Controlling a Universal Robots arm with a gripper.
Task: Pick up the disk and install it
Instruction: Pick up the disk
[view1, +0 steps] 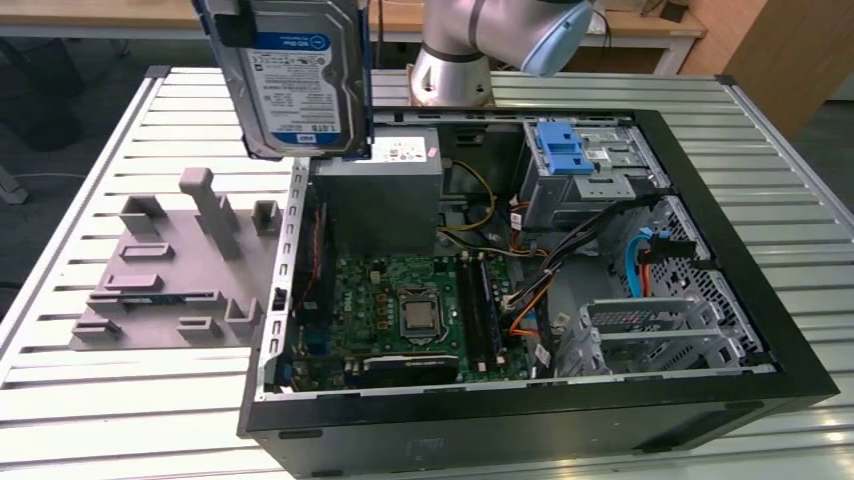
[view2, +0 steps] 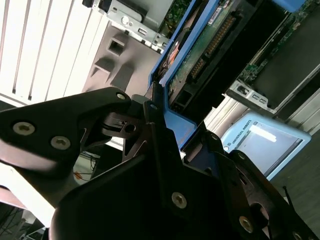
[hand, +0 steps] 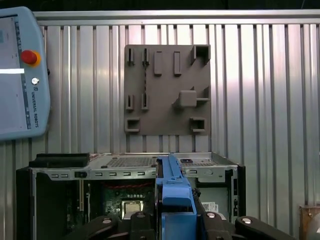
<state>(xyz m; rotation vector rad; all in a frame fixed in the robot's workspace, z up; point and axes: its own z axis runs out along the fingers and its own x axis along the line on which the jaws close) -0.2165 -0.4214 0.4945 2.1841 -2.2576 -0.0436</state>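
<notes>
The disk (view1: 300, 85), a silver-grey drive with a white-and-blue label in a blue carrier, hangs upright in the air above the back left corner of the open computer case (view1: 747, 200) in the exterior view. In both wrist views my gripper (view2: 175, 131) (hand: 173, 220) is shut on the disk's blue carrier edge (hand: 172, 185), with a black finger on either side. The second wrist view looks along the disk's green circuit-board underside (view2: 210, 45).
Inside the case, a drive cage with a blue latch (view1: 567, 150) sits at the back right, a grey power supply box (view1: 380, 195) at the back left, and the motherboard (view1: 407, 310) in front. A grey fixture plate (view1: 160, 270) lies left of the case. A teach pendant (hand: 20, 75) is held up off the slatted table.
</notes>
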